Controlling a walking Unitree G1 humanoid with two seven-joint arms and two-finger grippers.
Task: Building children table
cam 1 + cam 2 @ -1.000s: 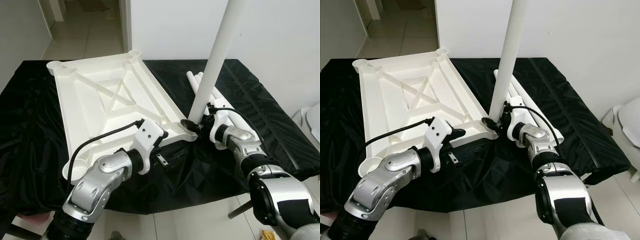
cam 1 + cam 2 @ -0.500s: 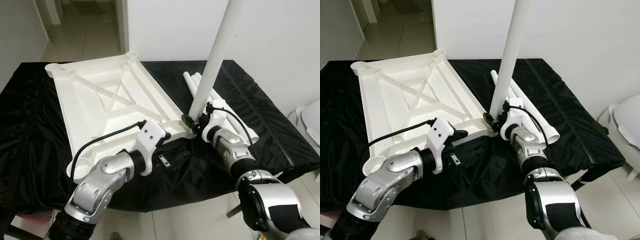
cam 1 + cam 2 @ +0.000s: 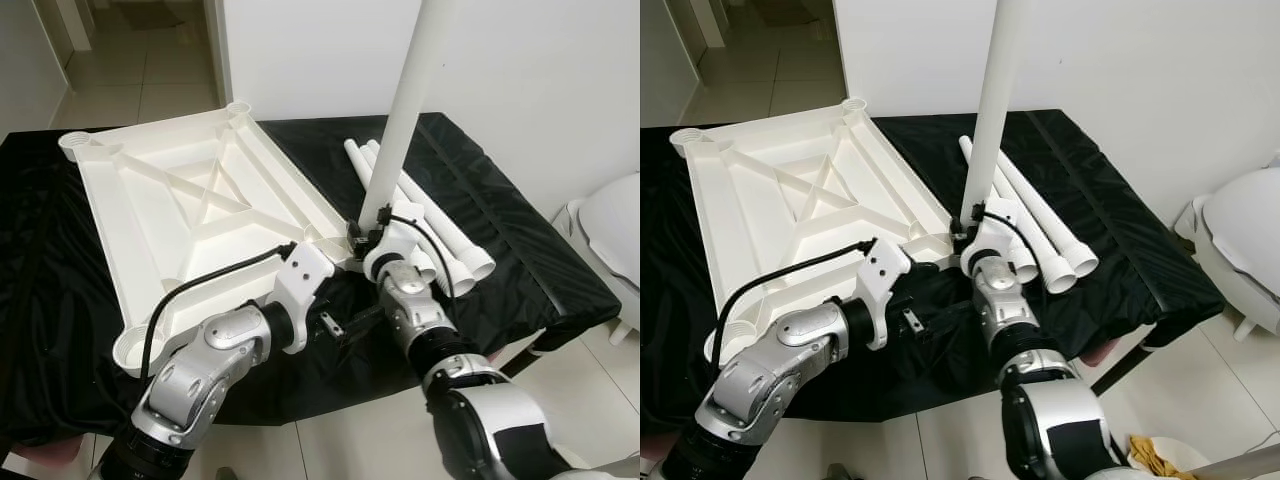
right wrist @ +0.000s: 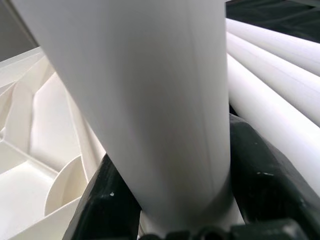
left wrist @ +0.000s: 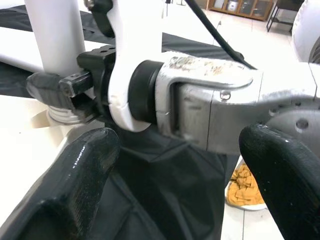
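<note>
- Right tool (image 3: 368,232) grips upright leg (image 3: 402,110) at the tabletop (image 3: 190,215) corner.
- Left tool (image 5: 175,165) open, beside it.
- 3 legs (image 3: 440,235) lie on worktop (image 3: 520,240).

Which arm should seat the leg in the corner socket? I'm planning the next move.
Right. The right gripper already clamps the upright leg near its base over the tabletop corner; the left gripper is open and empty beside it.

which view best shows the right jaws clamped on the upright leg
The right wrist view: both fingers press the leg close up. The eye views show the right gripper small at the leg's base by the tabletop corner; the left wrist view shows it sidelong.
</note>
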